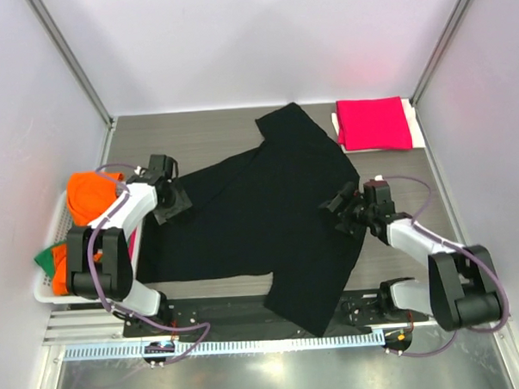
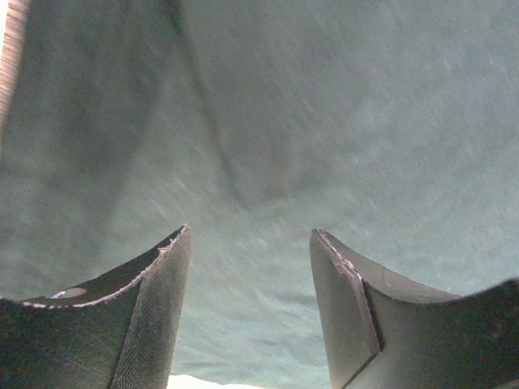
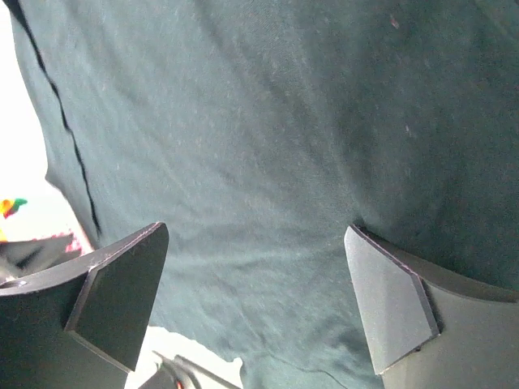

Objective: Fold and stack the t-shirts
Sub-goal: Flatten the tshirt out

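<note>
1. Though parted wide, closed on nothing: left gripper point(image 1: 169, 198), at centre-left of the overhead view, poised over the left edge of the black t-shirt point(image 1: 269, 220)
2. In the left wrist view, two dark fingers point(image 2: 154, 316) rising from the lower left and lower right, well apart, only dark cloth between and beyond them; touching the cloth or just above it, cannot tell
3. Likewise gaping, with nothing held: right gripper point(image 1: 342, 210), at centre-right of the overhead view, above the right part of the same shirt
4. In the right wrist view, fingers point(image 3: 122, 300) at lower left and lower right with a broad gap, faintly creased dark cloth filling the frame behind, a seam running down the left side, a bright washed-out patch at the far left edge
5. Spread open across the middle of the grey table point(image 1: 197, 137): the black t-shirt, one sleeve pointing to top centre, the other reaching bottom centre between the arm bases, its flat body stretching toward the left
6. At upper right, folded into a neat rectangle: crimson-pink t-shirt point(image 1: 374, 123), lying on a white layer point(image 1: 335, 122) peeking out at its sides, just beside the black sleeve tip
7. At the left edge, white mesh basket point(image 1: 41, 290) holding an orange t-shirt point(image 1: 91, 191) bundled at its upper end and green cloth point(image 1: 48, 255) lower down
</note>
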`<state>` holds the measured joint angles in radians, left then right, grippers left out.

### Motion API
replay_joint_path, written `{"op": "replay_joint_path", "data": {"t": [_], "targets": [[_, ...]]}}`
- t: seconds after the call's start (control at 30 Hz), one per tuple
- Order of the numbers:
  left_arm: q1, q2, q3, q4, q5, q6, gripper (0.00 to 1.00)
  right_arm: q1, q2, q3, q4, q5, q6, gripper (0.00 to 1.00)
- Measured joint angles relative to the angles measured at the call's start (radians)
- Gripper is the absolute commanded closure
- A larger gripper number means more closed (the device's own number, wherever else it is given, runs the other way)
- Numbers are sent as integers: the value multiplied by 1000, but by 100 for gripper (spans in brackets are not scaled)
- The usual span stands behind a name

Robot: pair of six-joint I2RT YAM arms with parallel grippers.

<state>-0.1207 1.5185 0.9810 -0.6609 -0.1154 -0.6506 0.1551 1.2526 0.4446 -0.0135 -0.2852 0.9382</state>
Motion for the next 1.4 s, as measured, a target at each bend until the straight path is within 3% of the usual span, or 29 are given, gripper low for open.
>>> {"op": "replay_joint_path", "data": {"t": [0.27,0.67,0.97,1.17,1.27,1.4], "targets": [[-38,8,-40,30,-20,-14,44,-29,-246,-50,-264,169,11,1],[-191,61,-51,74,-23,-88,48,-31,-223,-27,-302,177,-11,1],[-195,98,-52,89,-46,-106,53,-31,-223,-27,-302,171,-27,1],[-195,100,-52,88,-68,-107,75,-31,-223,-27,-302,170,-32,2],[-195,100,-52,90,-80,-108,100,-31,-223,-27,-302,169,-36,2],[-195,100,-52,95,-85,-105,100,-31,-223,-27,-301,168,-42,2]]}}
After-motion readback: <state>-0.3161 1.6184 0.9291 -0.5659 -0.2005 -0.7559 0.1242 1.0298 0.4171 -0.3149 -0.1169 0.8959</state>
